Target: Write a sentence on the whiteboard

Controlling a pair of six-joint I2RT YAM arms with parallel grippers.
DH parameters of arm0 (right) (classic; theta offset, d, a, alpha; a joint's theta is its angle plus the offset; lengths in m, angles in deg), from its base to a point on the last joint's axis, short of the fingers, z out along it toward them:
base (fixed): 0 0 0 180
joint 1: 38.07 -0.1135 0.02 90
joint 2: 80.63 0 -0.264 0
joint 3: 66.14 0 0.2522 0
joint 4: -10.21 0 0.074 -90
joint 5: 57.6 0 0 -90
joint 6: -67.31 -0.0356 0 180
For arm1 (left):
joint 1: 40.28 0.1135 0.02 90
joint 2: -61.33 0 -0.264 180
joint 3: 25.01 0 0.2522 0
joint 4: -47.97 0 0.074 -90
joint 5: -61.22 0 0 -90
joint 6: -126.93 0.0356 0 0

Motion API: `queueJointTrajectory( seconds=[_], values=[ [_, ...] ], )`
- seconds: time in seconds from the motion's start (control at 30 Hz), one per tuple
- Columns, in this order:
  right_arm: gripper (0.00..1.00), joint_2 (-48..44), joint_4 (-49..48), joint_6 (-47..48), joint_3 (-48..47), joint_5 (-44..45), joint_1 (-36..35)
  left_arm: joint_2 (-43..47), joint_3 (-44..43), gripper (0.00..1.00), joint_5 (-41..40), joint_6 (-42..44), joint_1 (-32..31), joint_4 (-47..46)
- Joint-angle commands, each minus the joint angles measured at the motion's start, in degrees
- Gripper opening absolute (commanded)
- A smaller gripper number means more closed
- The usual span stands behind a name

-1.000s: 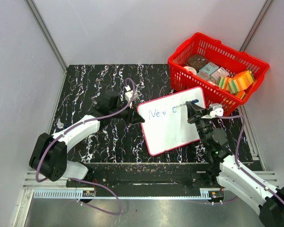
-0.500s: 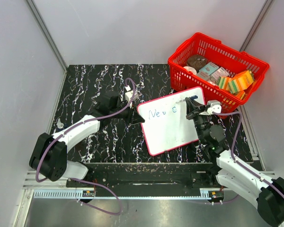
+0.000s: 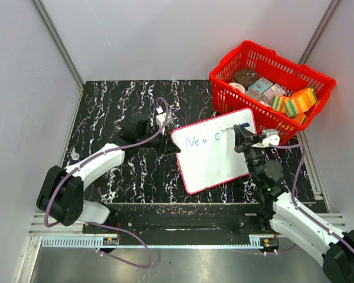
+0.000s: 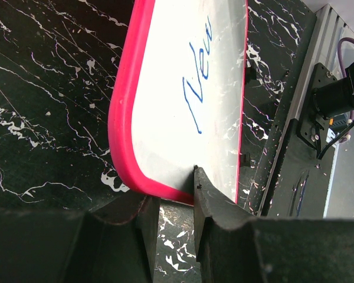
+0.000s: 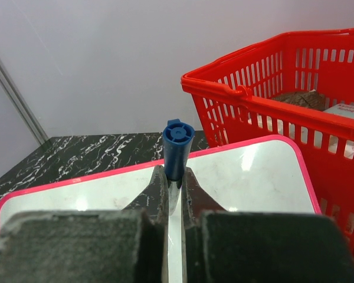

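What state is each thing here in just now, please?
White rectangular whiteboard with red rim: lying flat, edge clamped by left jaws.
Blue handwritten sentence: barely begun, only a few letters.
Blue-ended marker: gripped in shut right jaws.
Red plastic basket: filled with packages.

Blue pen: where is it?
In the right wrist view the pen is pinched in the right gripper, over the whiteboard, with the basket just right of it.
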Motion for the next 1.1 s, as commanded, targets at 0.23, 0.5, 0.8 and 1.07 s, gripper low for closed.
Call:
queueJointTrajectory(
  seconds=[0.23, 0.5, 0.8, 1.07],
  values=[
    [0.00, -2.15, 0.65, -0.91, 0.27, 0.25, 0.26, -2.01, 2.41, 0.00, -9.31, 11.76, -1.50, 5.69],
    [0.00, 1.71, -3.47, 0.76, -2.29, 0.78, 0.17, -2.01, 2.41, 0.00, -9.40, 11.76, -1.59, 5.69],
    [0.00, 4.79, -7.25, 2.34, -4.14, 0.86, 0.17, -2.27, 2.68, 0.00, -9.57, 11.94, -1.68, 5.86],
    [0.00, 7.96, -7.96, 2.52, -5.37, 1.04, 0.25, -2.45, 2.59, 0.00, -9.75, 12.03, -1.85, 5.78]
  ],
)
